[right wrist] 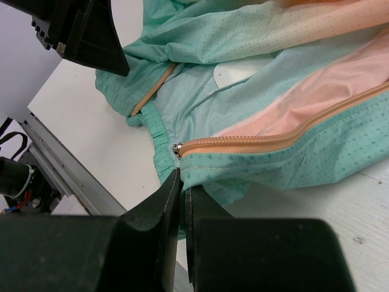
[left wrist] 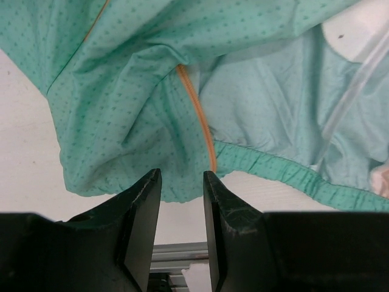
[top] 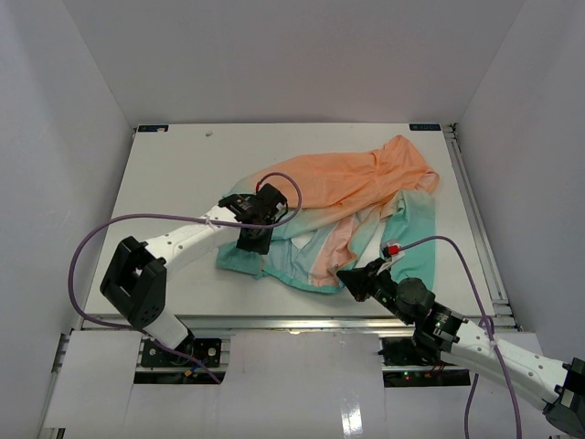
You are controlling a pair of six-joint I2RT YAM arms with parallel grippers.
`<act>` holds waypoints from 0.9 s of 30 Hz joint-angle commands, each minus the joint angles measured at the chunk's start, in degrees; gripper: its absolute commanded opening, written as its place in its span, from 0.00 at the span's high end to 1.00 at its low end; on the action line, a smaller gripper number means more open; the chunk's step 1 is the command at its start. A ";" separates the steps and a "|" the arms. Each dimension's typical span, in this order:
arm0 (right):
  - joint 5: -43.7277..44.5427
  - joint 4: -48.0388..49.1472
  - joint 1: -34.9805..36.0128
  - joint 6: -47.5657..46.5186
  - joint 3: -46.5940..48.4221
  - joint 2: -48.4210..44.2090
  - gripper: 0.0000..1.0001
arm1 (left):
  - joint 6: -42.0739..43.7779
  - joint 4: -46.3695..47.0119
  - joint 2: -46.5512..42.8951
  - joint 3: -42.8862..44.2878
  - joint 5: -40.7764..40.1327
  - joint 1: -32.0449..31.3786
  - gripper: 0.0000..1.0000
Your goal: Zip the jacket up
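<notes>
The jacket (top: 352, 206), orange fading to teal, lies crumpled in the middle of the white table. My left gripper (top: 254, 240) hovers over its near-left teal hem, jaws open and empty; in the left wrist view (left wrist: 181, 182) an orange zipper strip (left wrist: 197, 112) runs down the teal fabric just beyond the fingertips. My right gripper (top: 351, 277) is at the near hem, shut on the teal hem corner (right wrist: 200, 176) right below the metal zipper end (right wrist: 178, 148) of the other orange zipper strip (right wrist: 273, 137).
The table's near edge with a metal rail (right wrist: 73, 176) runs close behind both grippers. Purple cables (top: 91, 240) loop from both arms. White walls enclose the table on three sides.
</notes>
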 commanded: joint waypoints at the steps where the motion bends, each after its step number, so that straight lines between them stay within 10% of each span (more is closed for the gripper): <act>1: -0.45 0.85 0.03 0.17 -2.38 -0.75 0.92 | -2.16 -3.19 1.01 -1.58 -3.80 0.16 0.55; 22: -0.39 0.70 0.03 0.14 -2.23 -0.90 0.92 | 0.08 6.83 4.42 -7.64 4.05 0.18 0.54; 27: -0.39 0.47 0.03 0.05 -2.01 -0.83 0.92 | -0.17 7.37 4.96 -7.49 4.13 0.22 0.73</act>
